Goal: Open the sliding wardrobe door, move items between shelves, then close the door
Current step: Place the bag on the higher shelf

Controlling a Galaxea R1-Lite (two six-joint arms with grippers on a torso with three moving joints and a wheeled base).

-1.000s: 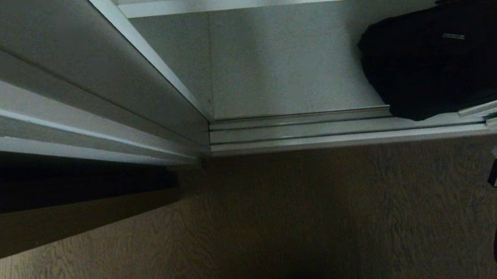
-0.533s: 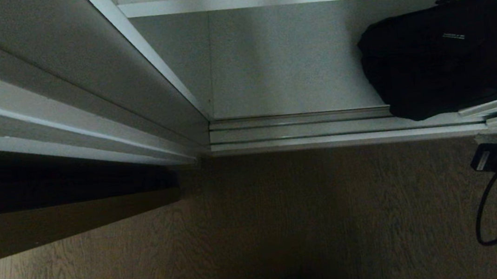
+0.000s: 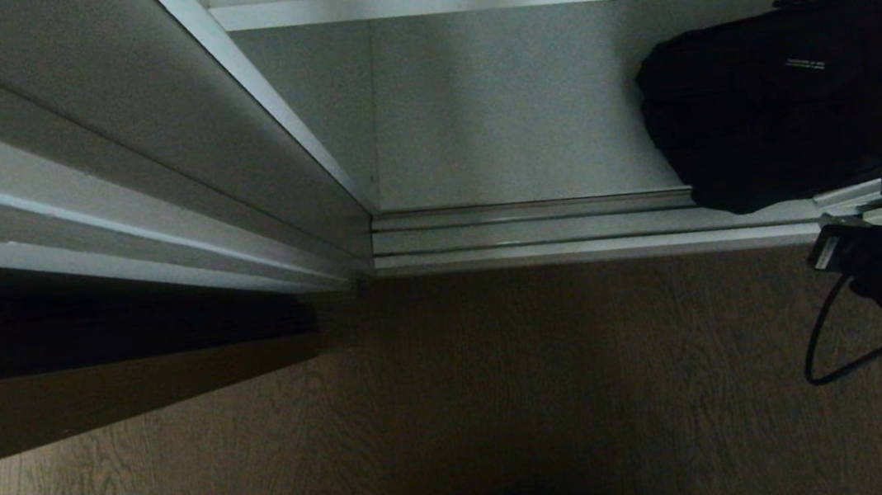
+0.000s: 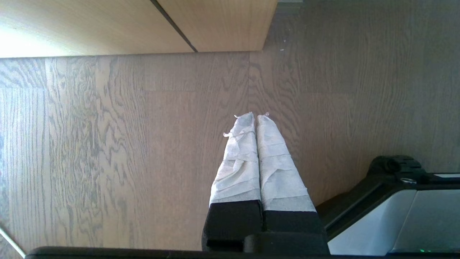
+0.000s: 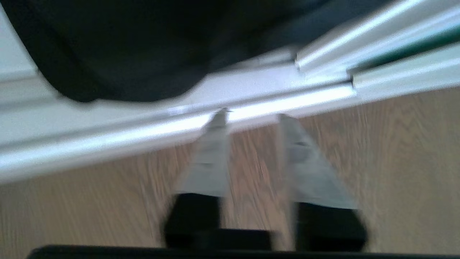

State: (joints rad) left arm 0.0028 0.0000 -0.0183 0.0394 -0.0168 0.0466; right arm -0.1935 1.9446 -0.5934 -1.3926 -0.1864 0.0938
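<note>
Your right pincer (image 5: 251, 117) has come closer to the black bag (image 3: 790, 100).
Its fingers stand narrowly apart — holding nothing.

The bag (image 3: 790, 100) is black, with one small line of white lettering. The shelf (image 3: 508, 107) is matte grey-white – its front edge white. The floor (image 3: 558, 400) is brown wood with wavy grain. Pale grey wrapping covers the left gripper's fingers (image 4: 248, 162) – black at their base.

Bag (image 3: 790, 100) on bottom shelf (image 3: 510, 123), right side, behind track (image 3: 530, 231).
</note>
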